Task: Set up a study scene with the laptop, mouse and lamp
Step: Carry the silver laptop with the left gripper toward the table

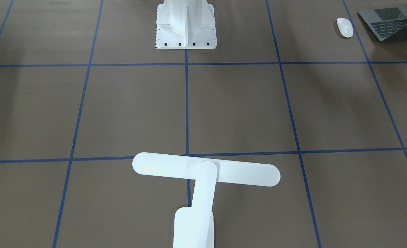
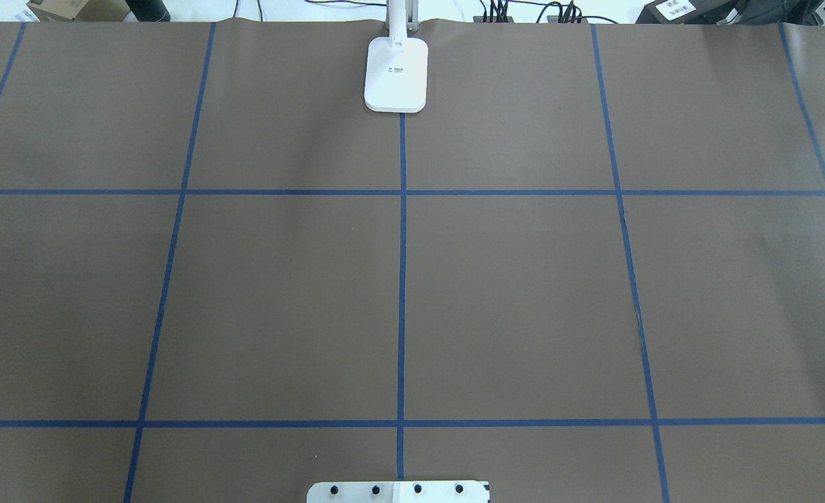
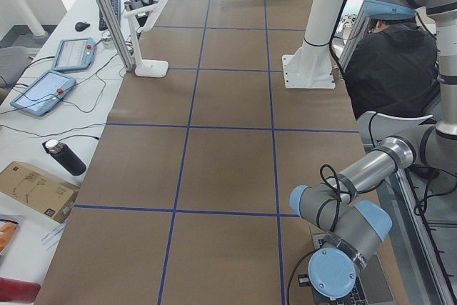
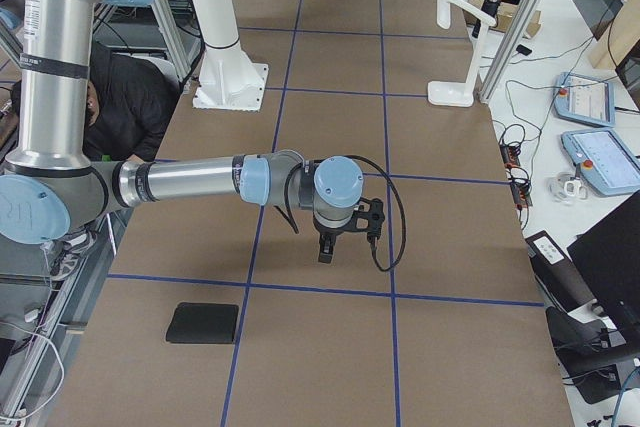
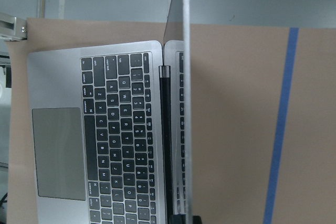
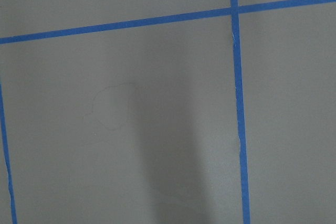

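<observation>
The laptop (image 1: 393,22) stands open at the table's corner on my left side. In the left wrist view its keyboard (image 5: 126,135) and edge-on screen (image 5: 185,103) fill the left half of the frame. My left arm (image 3: 343,205) hangs over the laptop (image 3: 371,292); its gripper is closed. The white mouse (image 1: 344,27) lies beside the laptop. The white lamp (image 1: 206,170) stands at the far middle edge, base (image 2: 396,73) on the table. My right gripper (image 4: 328,252) points down over bare table; it is open.
A white bolted pedestal (image 1: 186,26) stands at the robot's side of the table. A black mouse pad (image 4: 203,323) lies near the table's right end. A person in black (image 3: 389,62) sits behind the robot. Tablets and cables lie beyond the far edge.
</observation>
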Robot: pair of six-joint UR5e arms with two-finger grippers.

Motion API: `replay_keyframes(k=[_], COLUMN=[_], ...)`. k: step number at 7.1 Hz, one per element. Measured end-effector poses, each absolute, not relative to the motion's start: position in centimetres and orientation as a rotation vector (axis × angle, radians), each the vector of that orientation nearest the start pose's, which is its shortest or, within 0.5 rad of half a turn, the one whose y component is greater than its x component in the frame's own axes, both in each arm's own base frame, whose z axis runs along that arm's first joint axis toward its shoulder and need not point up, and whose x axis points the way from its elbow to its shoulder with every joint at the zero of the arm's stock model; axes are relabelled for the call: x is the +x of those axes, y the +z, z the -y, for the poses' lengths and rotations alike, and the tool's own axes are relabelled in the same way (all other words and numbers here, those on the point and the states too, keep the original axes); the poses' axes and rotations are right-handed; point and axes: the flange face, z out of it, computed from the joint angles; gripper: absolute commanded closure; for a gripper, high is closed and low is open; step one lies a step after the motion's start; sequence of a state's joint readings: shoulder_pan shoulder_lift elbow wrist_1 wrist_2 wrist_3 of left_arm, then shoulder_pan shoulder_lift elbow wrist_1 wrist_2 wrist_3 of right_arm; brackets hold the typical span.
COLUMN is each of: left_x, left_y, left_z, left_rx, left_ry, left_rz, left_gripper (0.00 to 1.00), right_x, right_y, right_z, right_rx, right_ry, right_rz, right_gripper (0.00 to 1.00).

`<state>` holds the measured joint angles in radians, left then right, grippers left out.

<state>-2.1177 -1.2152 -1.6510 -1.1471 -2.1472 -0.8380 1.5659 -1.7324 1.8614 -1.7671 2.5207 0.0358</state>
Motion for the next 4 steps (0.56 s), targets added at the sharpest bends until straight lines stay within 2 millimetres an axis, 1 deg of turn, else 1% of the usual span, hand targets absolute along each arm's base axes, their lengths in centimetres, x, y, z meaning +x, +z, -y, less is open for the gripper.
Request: replay_keyframes(k=[1, 2, 3, 4], left_x=[-20.7, -21.7, -22.9, -24.4], left_y=[77.1, 73.8, 70.2, 66.4], left_z=[18.5, 19.8, 20.9, 22.8], left_rx=[-0.810, -0.764, -0.707, -0.662], left_ry=[-1.490, -1.481, -1.466, -1.455], left_rz=[-0.500, -0.483, -0.440, -0.403], left_gripper=[1.00, 1.00, 1.00, 1.00], right_x=[5.0, 5.3, 6.0, 6.6], right_y=[59.7, 59.8, 60.0, 60.2], right_z=[41.5, 41.4, 41.1, 40.7], right_rx=[-0.085, -0.084, -0.078, -0.078], right_ry=[0.062, 0.071, 0.088, 0.105], right_rz=[0.949, 0.949, 0.949, 0.949], right_gripper=[0.01, 0.01, 0.01, 0.01])
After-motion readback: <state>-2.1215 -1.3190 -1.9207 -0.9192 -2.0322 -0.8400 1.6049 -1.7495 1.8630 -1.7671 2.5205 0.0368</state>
